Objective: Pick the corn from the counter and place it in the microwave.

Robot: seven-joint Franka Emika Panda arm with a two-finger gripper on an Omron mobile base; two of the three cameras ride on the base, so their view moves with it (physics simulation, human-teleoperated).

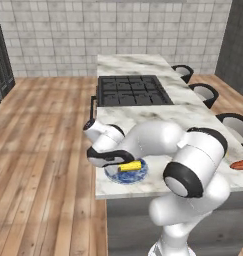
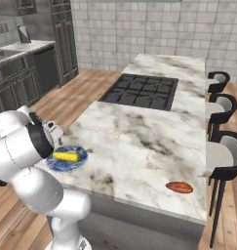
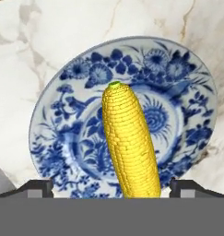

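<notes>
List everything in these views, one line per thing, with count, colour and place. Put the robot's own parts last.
bumpy yellow corn cob: one, yellow with a green tip, lying on the plate.
blue-and-white patterned plate: one, near the counter's front corner by the arm.
white-grey marble-veined counter: one, long island slab.
black stovetop: one, set into the counter's far half.
reddish-brown elongated food item: one, on the counter's near edge, apart from the plate.
black-backed chairs with white seats: three, along the counter's right side.
dark grey cabinets: along the wall, in the right base view.
white arm's tool: one, dark fingertips either side of the corn, jaws open, over the plate.
</notes>
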